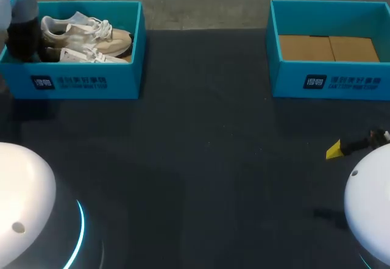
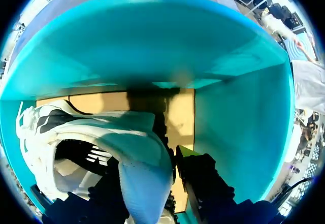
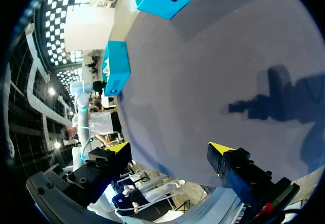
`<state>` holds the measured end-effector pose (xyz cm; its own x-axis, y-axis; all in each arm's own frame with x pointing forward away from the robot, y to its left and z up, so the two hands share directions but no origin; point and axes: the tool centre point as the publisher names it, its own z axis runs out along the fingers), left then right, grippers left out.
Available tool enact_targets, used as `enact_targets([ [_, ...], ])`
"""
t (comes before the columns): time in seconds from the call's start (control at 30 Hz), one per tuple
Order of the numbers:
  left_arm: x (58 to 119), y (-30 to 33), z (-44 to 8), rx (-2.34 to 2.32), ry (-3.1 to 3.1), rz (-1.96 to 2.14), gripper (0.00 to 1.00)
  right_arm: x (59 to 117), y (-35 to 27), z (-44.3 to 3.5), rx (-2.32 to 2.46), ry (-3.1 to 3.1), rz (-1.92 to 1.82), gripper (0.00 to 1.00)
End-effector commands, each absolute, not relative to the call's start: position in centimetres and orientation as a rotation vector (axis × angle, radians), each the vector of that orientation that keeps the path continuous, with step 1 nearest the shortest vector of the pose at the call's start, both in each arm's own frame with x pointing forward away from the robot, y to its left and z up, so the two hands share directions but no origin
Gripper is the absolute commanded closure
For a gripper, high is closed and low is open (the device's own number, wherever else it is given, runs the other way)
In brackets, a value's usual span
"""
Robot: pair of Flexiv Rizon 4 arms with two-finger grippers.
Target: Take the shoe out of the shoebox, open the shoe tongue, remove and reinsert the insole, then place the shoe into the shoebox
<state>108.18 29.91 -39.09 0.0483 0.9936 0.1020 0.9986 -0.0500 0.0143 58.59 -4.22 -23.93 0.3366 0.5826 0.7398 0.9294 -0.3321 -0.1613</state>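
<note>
**Shoe not yet lifted: a doubtful hold in a tight corner**

The shoe (image 1: 85, 34) lies inside the teal shoebox (image 1: 91, 83) at the far left of the table (image 1: 201, 159), so the first step is not yet done. The left arm (image 1: 23, 31) reaches down into the box's left end. In the left wrist view the left gripper (image 2: 150, 160) sits low at the shoe's rear, with the pale collar rising right in front of it. That collar hides the contact, so I cannot tell whether the gripper has clamped the shoe or merely straddles it.

The main risk, as I judge it, is a lift on a thin edge. A pinch on the soft collar alone could let the shoe swing toe-down, or slip free and drop back into the box.

The box wall stands close beside the gripper. A tilted shoe could catch the rim and drag the light cardboard box along (nothing visible holds it down).

The laces (image 1: 105, 28) lie loose over the upper. They could snag on the way out.

The right gripper (image 3: 170, 148) hangs spread wide and empty over bare table near the right edge, well apart from the shoe. It cannot steady the box from there. The second box (image 1: 332, 83), far right, shows only its cardboard floor. Setting the shoe down in front of it would leave room for the tongue and insole work.
</note>
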Motion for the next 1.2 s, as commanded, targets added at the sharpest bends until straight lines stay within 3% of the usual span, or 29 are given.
enact_targets([
  [0.03, 108.2, 29.6, -39.2, -2.238, -2.113, -0.136, 0.66, 58.4, -4.1, -23.8, -2.032, -1.319, -0.777, 0.00],
  [0.2, 108.2, 29.6, -39.2, -2.242, -2.097, -0.144, 0.77, 58.4, -4.1, -23.8, -2.032, -1.319, -0.777, 0.00],
  [0.33, 108.0, 29.8, -39.2, -2.249, -2.073, -0.155, 1.00, 58.4, -4.1, -23.8, -2.032, -1.319, -0.777, 0.00],
  [0.97, 107.3, 31.2, -39.4, -2.263, -2.010, -0.186, 1.00, 58.4, -4.1, -23.8, -2.032, -1.319, -0.777, 0.00],
  [1.2, 107.0, 31.1, -37.1, -2.355, -2.019, -0.191, 1.00, 58.4, -4.1, -23.8, -2.032, -1.319, -0.777, 0.00],
])
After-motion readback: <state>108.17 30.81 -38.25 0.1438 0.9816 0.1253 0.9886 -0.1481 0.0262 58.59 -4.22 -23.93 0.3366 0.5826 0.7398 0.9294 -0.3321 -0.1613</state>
